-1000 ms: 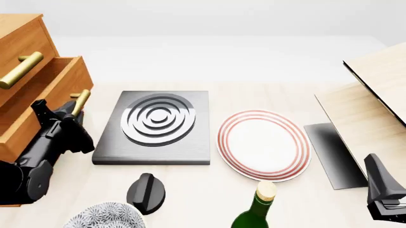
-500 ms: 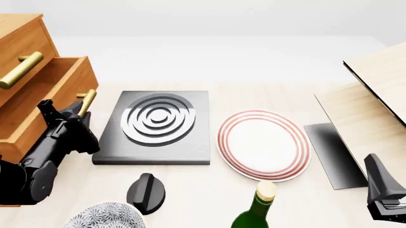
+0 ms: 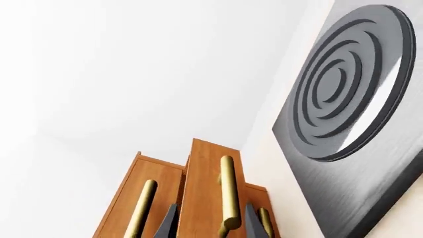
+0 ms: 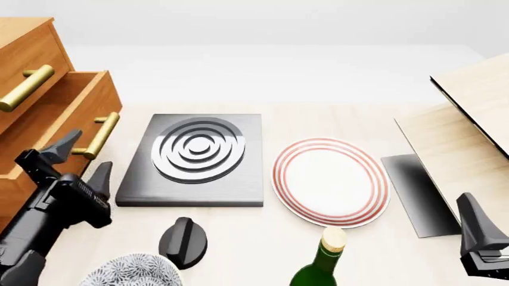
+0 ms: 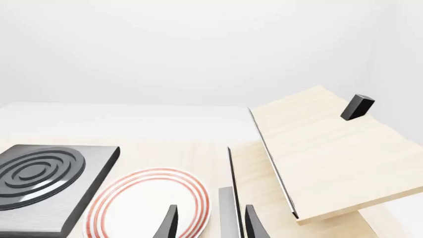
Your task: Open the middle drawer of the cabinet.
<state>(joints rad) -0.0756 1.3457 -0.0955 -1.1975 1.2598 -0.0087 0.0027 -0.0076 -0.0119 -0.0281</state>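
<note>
Cabinet (image 4: 32, 101) stands at the table's far left. Its middle drawer (image 4: 68, 113) projects well out from the cabinet face, interior exposed; the opening appears essentially accomplished, and only withdrawal seems to remain. Brass handle (image 4: 101, 135) is free, untouched. Left gripper (image 4: 75, 158) sits just short of the handle, fingers spread, holding nothing. Right gripper (image 5: 210, 220) idles near the plate (image 4: 330, 182), fingers apart, empty.
</note>
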